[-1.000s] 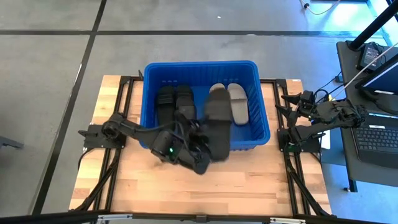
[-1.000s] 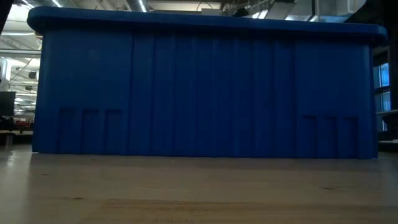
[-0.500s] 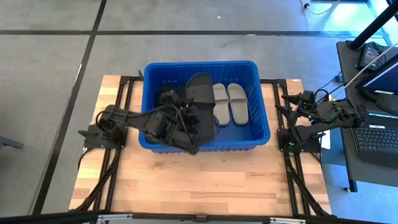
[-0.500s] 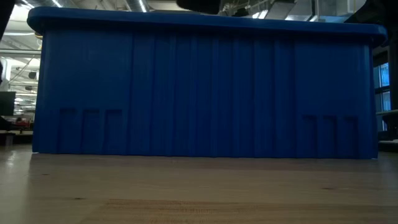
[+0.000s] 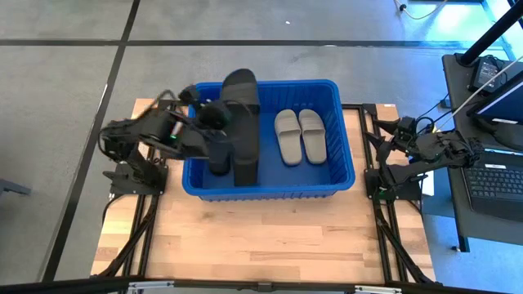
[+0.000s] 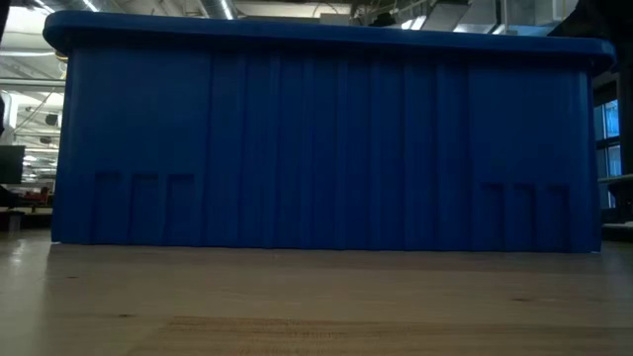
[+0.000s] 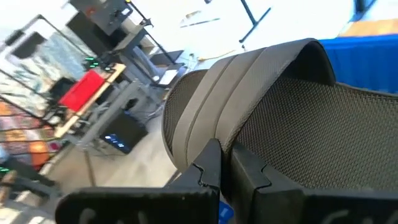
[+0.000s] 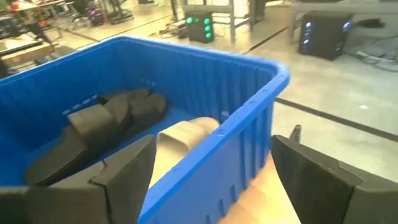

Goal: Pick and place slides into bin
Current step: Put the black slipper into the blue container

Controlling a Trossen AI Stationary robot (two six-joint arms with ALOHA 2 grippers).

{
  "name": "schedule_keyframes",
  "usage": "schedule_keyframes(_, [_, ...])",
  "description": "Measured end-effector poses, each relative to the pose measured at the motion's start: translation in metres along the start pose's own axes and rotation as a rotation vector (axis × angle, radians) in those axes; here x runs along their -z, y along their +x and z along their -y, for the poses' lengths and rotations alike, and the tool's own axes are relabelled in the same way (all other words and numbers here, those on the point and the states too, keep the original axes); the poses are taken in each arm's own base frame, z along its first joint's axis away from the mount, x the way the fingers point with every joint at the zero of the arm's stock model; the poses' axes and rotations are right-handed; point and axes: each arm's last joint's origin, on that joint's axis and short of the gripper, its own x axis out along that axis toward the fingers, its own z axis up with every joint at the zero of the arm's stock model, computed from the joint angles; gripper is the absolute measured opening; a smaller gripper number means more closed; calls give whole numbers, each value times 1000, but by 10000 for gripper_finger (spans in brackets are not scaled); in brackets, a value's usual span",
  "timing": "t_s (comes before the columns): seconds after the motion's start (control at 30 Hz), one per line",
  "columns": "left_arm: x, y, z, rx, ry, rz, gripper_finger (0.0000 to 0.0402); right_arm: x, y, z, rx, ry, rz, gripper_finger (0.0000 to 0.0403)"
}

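Note:
The blue bin (image 5: 343,122) stands at the table's far middle; in the low view only its near wall (image 6: 326,148) shows. Two light grey slides (image 5: 298,136) lie side by side on its floor at the right, and black slides (image 5: 219,155) lie at its left. My left gripper (image 5: 214,118), shut, holds another black slide (image 5: 241,114) above the bin's left half. My right gripper (image 8: 217,186) waits open past the bin's right wall, nothing between its fingers. My left gripper pinches the black slide's side edge (image 7: 224,140), where the ribbed strap meets the sole, between its two fingers (image 7: 208,168). The fingers come nearly level from the table's left, across the slide. The slide hangs clear above the bin, one end past the bin's far rim.
Bare wooden table (image 5: 270,237) stretches in front of the bin. Black frame rails run along both sides of the table. A desk with a laptop (image 5: 494,175) stands to the right of the table.
My left gripper, still shut on the black slide, has risen and swung from the bin's near wall toward the table's far left. The slide has gone from over the bin's near rim to above the bin's left half.

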Motion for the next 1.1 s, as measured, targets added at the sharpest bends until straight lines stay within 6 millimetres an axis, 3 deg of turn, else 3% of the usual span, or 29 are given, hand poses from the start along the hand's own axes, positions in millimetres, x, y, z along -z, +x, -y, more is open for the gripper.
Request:
schedule_keyframes(0.23, [7,-13,-46,52,-100,11,3,-1,0,1,39,2,24,320])
schedule_keyframes(0.5, [17,-10,-79,77,-119,-17,3,-2,0,2,70,10,45,320])
schedule_keyframes(0.83, [70,5,-77,68,-142,-155,3,-2,0,3,121,12,77,320])
schedule_keyframes(1.1, [113,23,-51,90,-190,-139,3,-3,-1,4,161,13,100,320])
